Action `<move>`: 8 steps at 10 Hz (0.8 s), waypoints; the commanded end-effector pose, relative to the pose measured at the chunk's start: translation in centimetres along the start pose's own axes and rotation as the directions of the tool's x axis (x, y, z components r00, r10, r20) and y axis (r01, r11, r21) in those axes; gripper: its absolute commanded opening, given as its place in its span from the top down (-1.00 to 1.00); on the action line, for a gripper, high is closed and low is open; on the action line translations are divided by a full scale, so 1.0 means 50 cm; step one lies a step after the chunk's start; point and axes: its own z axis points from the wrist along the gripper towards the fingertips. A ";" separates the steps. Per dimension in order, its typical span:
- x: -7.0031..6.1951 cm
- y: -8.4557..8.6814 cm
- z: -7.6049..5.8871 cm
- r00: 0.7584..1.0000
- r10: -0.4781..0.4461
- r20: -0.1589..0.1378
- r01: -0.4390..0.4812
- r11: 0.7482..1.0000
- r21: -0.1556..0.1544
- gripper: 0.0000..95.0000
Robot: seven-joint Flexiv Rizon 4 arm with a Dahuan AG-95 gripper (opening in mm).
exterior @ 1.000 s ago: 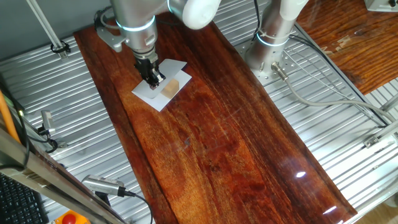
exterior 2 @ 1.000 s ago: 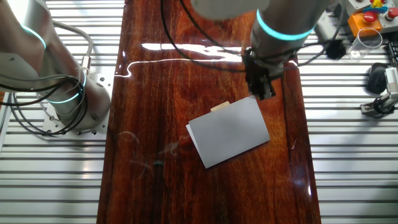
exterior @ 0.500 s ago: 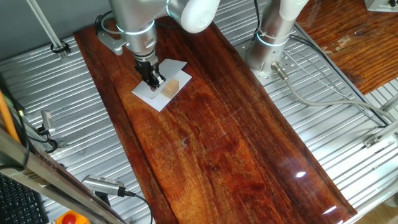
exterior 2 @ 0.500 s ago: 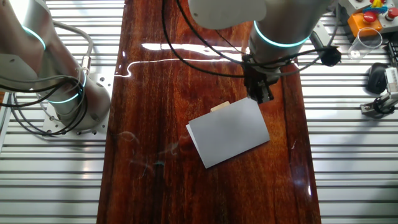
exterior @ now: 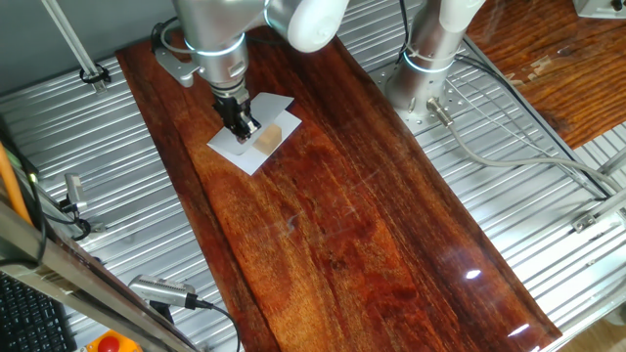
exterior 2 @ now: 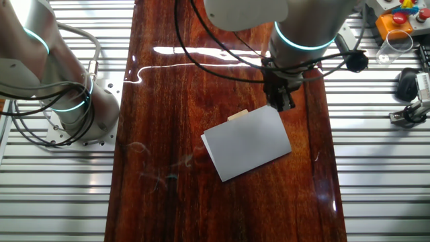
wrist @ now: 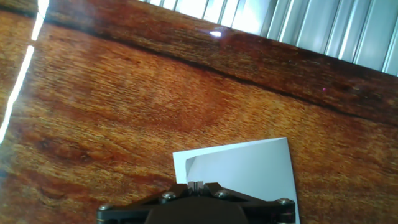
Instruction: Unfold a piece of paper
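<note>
The piece of paper (exterior: 238,150) is a folded white sheet on the dark wooden tabletop (exterior: 333,215). It looks grey in the other fixed view (exterior 2: 247,142). A small tan wooden block (exterior: 267,138) rests on it, and only the block's edge (exterior 2: 237,115) shows in the other fixed view. My gripper (exterior: 242,126) stands over the sheet's corner (exterior 2: 281,104). In the hand view its jaws are pressed together (wrist: 196,185) at the edge of the paper (wrist: 249,171), whose upper layer curls up slightly at the left corner.
A second robot base (exterior: 423,78) stands on the metal frame beside the tabletop, with cables (exterior: 509,156) trailing from it. It also shows in the other fixed view (exterior 2: 67,101). Ribbed metal panels (exterior: 98,176) flank the board on both sides.
The arm shifted slightly at the paper's corner between one second ago and half a second ago. Since then nothing has visibly moved.
</note>
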 end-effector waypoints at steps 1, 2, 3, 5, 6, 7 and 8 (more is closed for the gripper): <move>0.010 0.017 0.016 1.000 0.025 0.010 -0.025 1.000 0.001 1.00; 0.011 0.030 0.025 0.999 0.040 0.011 -0.040 0.999 0.001 1.00; 0.011 0.037 0.031 0.999 0.048 0.010 -0.048 0.999 0.001 1.00; 0.014 0.048 0.041 0.998 0.056 0.011 -0.056 0.998 0.000 1.00; 0.016 0.052 0.048 0.998 0.056 0.011 -0.056 0.998 0.000 1.00; 0.019 0.052 0.055 0.998 0.054 0.012 -0.054 0.999 0.000 1.00; 0.022 0.051 0.062 0.999 0.049 0.015 -0.050 0.999 0.002 1.00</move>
